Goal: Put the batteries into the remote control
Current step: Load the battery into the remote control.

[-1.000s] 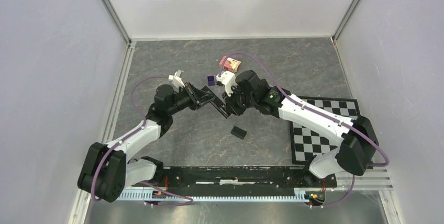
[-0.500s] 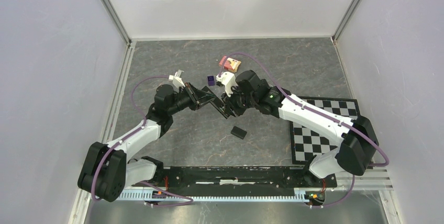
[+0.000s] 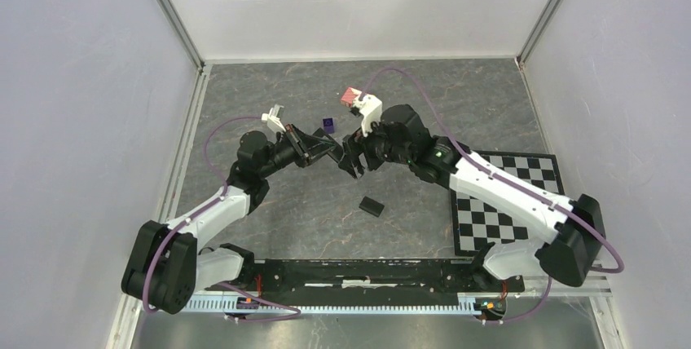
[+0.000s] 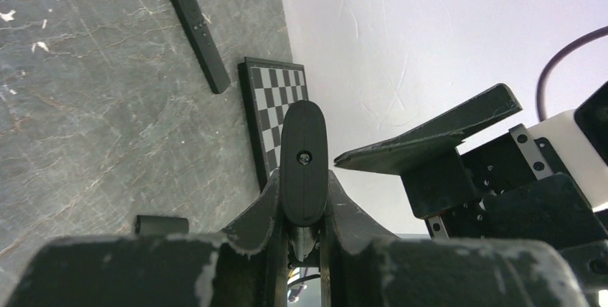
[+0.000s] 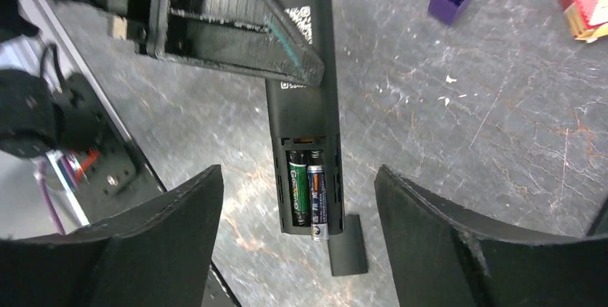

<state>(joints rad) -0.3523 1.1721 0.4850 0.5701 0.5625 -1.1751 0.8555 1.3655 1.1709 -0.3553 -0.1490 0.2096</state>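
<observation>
My left gripper is shut on the remote control and holds it above the table, back side up. Its battery bay is uncovered. The dark green battery lies in the bay. Beside it lies the blue battery, whose near end pokes past the bay's edge. My right gripper stands open over that end of the remote, a finger on each side, touching nothing. In the left wrist view the remote's end shows clamped between the left fingers.
The black battery cover lies on the table below the remote. A purple cube and a red-and-white box sit behind the grippers. A checkerboard lies at the right. Another black remote lies near its corner.
The right gripper has opened wide and drawn back from the remote, its arm shifting rightward. The left gripper still holds the remote, now slightly farther back.
</observation>
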